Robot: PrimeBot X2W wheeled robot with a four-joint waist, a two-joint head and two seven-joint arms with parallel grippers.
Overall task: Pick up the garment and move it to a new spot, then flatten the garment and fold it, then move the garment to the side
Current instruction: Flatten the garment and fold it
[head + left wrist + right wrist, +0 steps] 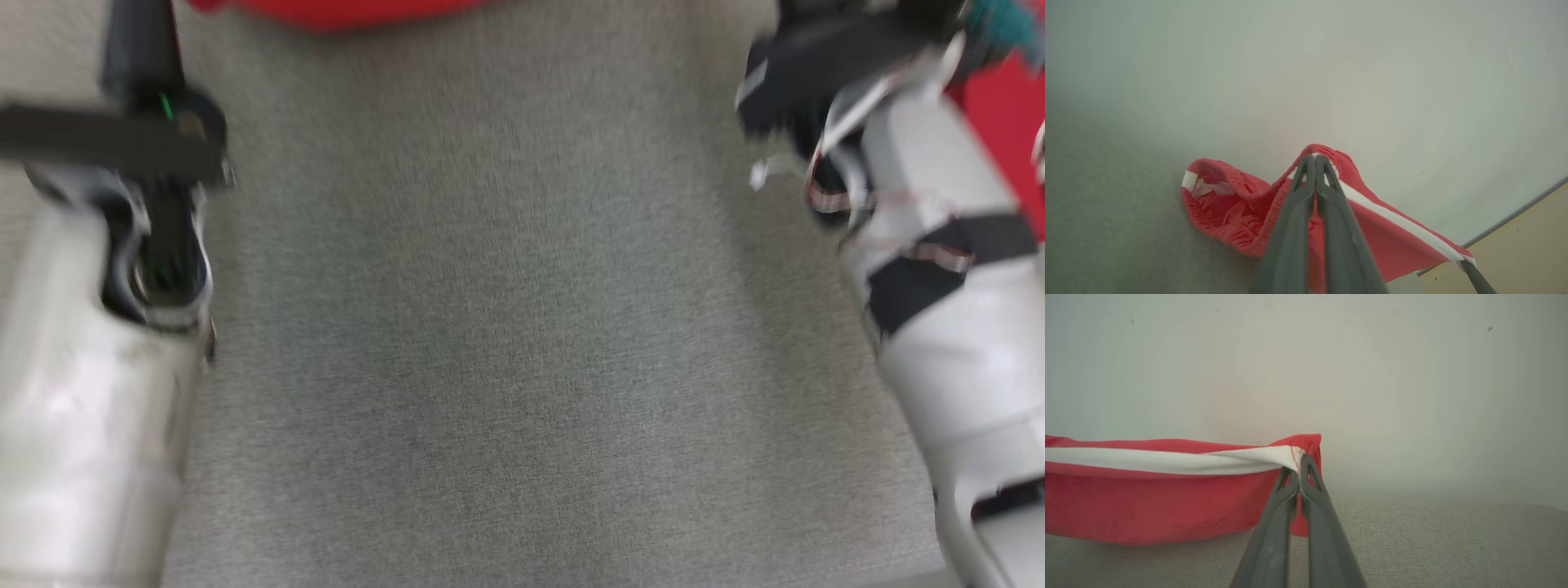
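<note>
Right now the red garment [1229,212] hangs stretched between my two grippers, close to the pale wall [1372,375] at the far end of the grey mat [522,327]. A white stripe [1147,461] runs along its top edge. My left gripper [1314,160] has its fingers pressed together on a bump of red cloth right beside the stripe. My right gripper [1299,462] pinches the end of the stripe, fingers tight. The bottom of the garment is down near the mat; I cannot tell if it touches. The head camera is blurry, with my left forearm [82,408] and right forearm [955,327] at the sides.
</note>
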